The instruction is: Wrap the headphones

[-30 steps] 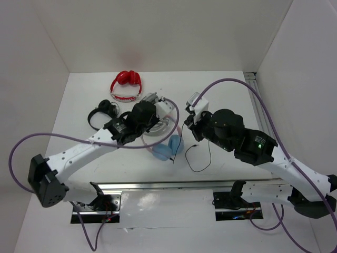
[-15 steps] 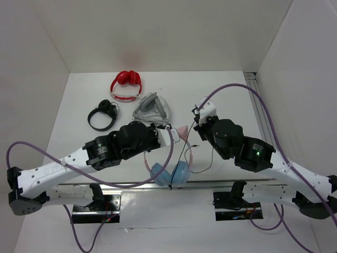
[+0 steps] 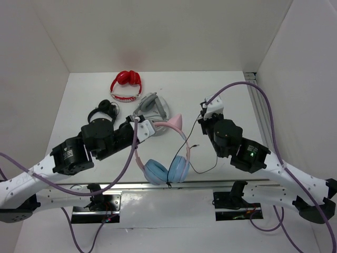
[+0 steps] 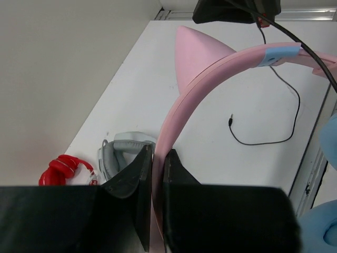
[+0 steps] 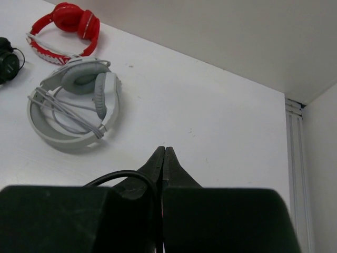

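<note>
My left gripper is clamped on the pink band of the headphones, with the earcups hanging near the table front edge. The right gripper is closed, I think on the cable, which runs rightward toward it.

The headphones have a pink band, blue cups and a black cable. Other pairs: a red pair, a grey pair and a black pair.
</note>
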Controlling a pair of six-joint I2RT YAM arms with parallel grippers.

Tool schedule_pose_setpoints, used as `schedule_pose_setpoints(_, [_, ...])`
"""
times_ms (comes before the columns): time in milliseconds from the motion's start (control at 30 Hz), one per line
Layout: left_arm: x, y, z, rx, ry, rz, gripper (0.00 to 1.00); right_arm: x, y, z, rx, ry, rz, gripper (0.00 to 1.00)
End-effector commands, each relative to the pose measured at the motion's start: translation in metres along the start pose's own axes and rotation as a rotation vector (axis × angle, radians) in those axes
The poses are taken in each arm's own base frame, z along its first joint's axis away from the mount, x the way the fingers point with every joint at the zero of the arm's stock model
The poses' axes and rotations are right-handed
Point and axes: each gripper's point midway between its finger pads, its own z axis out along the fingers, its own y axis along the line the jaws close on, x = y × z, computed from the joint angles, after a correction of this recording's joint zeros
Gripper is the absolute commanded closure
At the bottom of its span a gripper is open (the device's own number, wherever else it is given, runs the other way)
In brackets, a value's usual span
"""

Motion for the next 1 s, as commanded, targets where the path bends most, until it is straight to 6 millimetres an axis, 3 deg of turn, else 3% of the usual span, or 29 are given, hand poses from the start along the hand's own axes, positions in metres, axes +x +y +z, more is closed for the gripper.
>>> schedule_pose_setpoints(0, [-0.054, 0.018, -0.025, -0.035, -0.189, -0.116, 1.00, -0.008, -0.004, 0.009, 0.022, -0.049, 0.101, 1.00])
schedule_pose_setpoints(33, [-0.057, 0.021, -0.025, -0.051, -0.198, -0.135, 1.00, -0.015, -0.005, 0.007, 0.013, -0.074, 0.124, 1.00])
schedule_pose_setpoints(100, [-0.066, 0.036, -0.037, -0.116, -0.236, -0.197, 1.00, -0.010, -0.008, 0.010, 0.024, -0.077, 0.142, 1.00])
schedule_pose_setpoints(333, [-0.106, 0.066, -0.065, -0.198, -0.355, -0.404, 1.00, 0.006, 0.017, 0.023, -0.092, -0.096, 0.183, 1.00])
schedule_pose_setpoints(433, [-0.111, 0.079, -0.061, -0.269, -0.342, -0.488, 1.00, 0.003, 0.022, 0.025, -0.132, -0.132, 0.214, 1.00])
schedule_pose_setpoints(467, [-0.109, 0.080, -0.057, -0.281, -0.332, -0.507, 1.00, 0.011, 0.031, 0.027, -0.175, -0.129, 0.207, 1.00])
schedule_pose_setpoints(533, [-0.112, 0.085, -0.057, -0.308, -0.343, -0.565, 1.00, 0.000, 0.040, 0.023, -0.238, -0.211, 0.231, 1.00])
schedule_pose_setpoints(567, [-0.114, 0.089, -0.058, -0.329, -0.362, -0.617, 1.00, 0.015, 0.054, 0.024, -0.303, -0.207, 0.207, 1.00])
schedule_pose_setpoints(633, [-0.115, 0.091, -0.055, -0.346, -0.371, -0.670, 1.00, 0.005, 0.059, 0.018, -0.361, -0.298, 0.227, 1.00])
schedule_pose_setpoints(667, [-0.117, 0.092, -0.056, -0.350, -0.385, -0.709, 1.00, 0.018, 0.070, 0.018, -0.419, -0.294, 0.212, 1.00])
schedule_pose_setpoints(767, [-0.116, 0.097, -0.051, -0.395, -0.390, -0.795, 1.00, 0.014, 0.080, 0.013, -0.493, -0.360, 0.226, 1.00])
schedule_pose_setpoints(967, [-0.113, 0.119, -0.054, -0.538, -0.437, -0.963, 1.00, 0.038, 0.114, 0.010, -0.644, -0.342, 0.236, 1.00])
